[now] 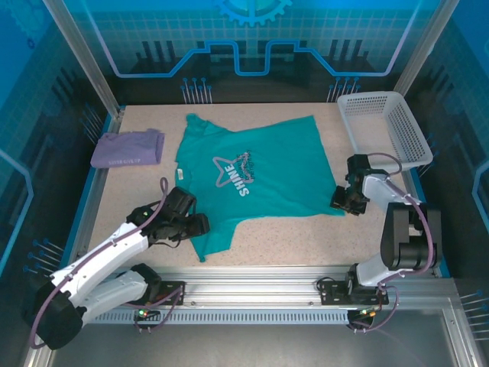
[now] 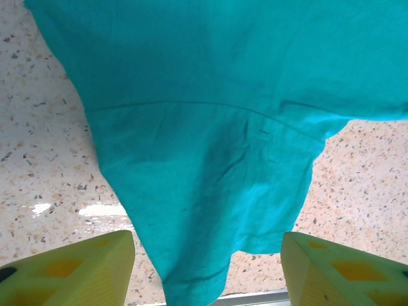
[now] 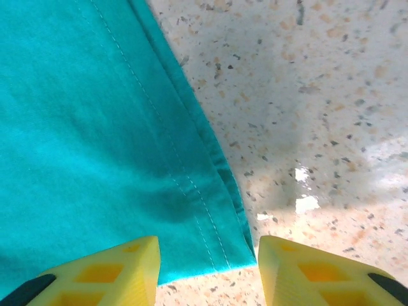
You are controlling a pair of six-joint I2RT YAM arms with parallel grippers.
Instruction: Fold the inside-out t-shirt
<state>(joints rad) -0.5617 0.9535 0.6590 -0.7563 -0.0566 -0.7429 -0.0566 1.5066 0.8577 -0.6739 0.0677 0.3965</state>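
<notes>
Hovering with left claw (image 2: 207, 271) wide over t-shirt (image 1: 267, 191) sleeve. Hovering with right claw (image 3: 209, 264) wide at hem corner, apparently off table (image 1: 306, 241).

We find a speckled beige table (image 1: 306, 238). Directly on it we note a teal t-shirt (image 1: 263, 183) spread flat at centre, a folded lavender garment (image 1: 127, 148) near the far left corner, and a white mesh basket (image 1: 412, 138) at the far right corner.

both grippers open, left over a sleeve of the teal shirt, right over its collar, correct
Not the collar: the right wrist view shows the right gripper over a hemmed corner of the t-shirt. The rest holds, left gripper open over a sleeve.
</notes>
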